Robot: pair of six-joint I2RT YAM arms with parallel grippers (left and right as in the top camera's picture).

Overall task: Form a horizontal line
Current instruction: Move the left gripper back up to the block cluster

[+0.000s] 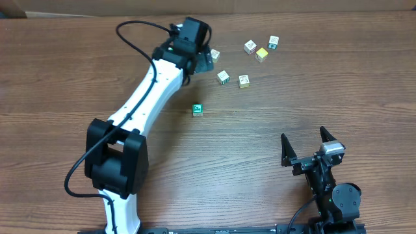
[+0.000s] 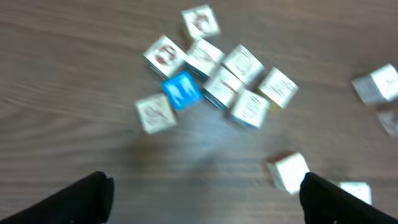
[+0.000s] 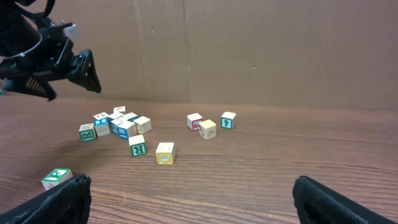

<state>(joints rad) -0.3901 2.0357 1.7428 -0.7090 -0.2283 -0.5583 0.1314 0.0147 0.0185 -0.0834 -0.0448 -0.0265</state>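
Horizontal line: no straight row of touching cubes can be made out on the tabletop; the toy cubes lie in loose groups. A cluster of small cubes, several touching and one of them a blue cube, sits at the far centre of the tabletop directly below the left gripper. The left-wrist view is blurred, so the cube faces in the cluster cannot be read. The left gripper is raised above the cluster with its fingers spread wide and nothing between them. To the right of the cluster, three cubes lie close together at the far right. Nearer than the cluster, a green-R cube and a cream cube stand side by side, near each other but apart. A green cube lies alone, nearer and further left, well apart from the others. The right gripper is at the near right of the tabletop, well apart from every cube; its fingers stand wide apart and grip nothing. In the right-wrist view both of its fingertips show at the lower corners, with bare tabletop between them.
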